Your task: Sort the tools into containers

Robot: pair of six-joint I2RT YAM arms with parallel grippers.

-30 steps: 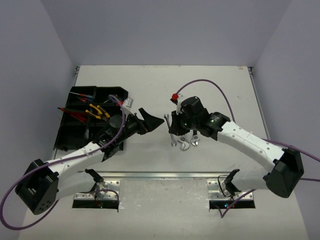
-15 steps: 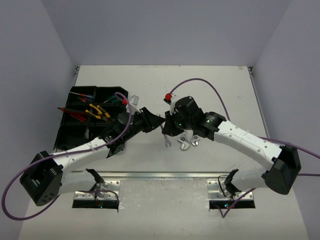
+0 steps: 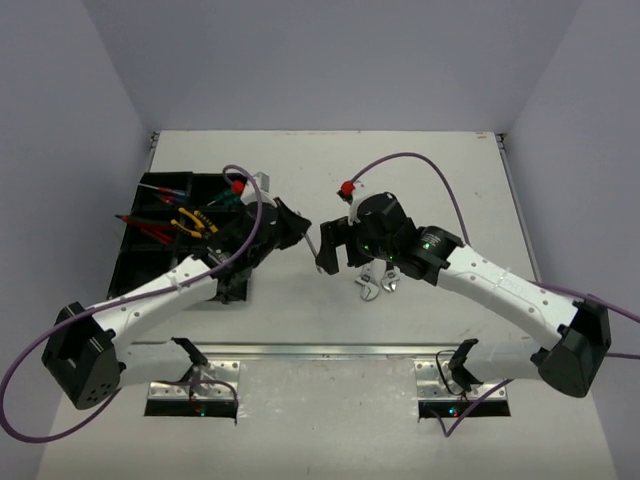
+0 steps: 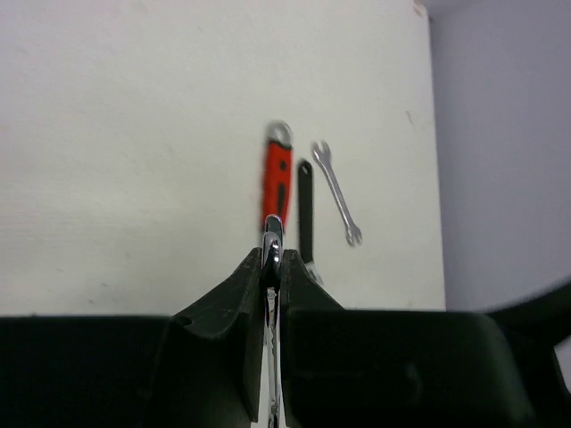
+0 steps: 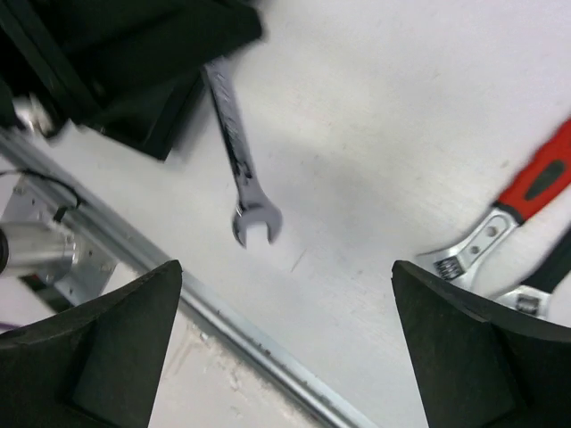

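My left gripper (image 4: pixel 272 254) is shut on a thin silver wrench (image 4: pixel 272 234), which stands edge-on between its jaws. In the right wrist view the same wrench (image 5: pixel 234 147) hangs from the left gripper's black fingers, its open end pointing down over the table. My right gripper (image 5: pixel 284 266) is wide open with nothing between its fingers, just right of the left gripper (image 3: pixel 291 226) in the top view. The black organizer tray (image 3: pixel 133 272) lies at the left and holds yellow pliers (image 3: pixel 194 222) and red-handled tools (image 3: pixel 148 228).
A red-handled adjustable wrench (image 4: pixel 278 174), a black-handled tool (image 4: pixel 305 203) and a small silver wrench (image 4: pixel 337 192) lie loose on the white table, partly under the right arm (image 3: pixel 376 283). A metal rail (image 3: pixel 320 350) runs along the near edge.
The wrench has passed from the right gripper to the left. The left jaws closed on it, the right jaws sprang open, and the left gripper drew back a little toward the tray.
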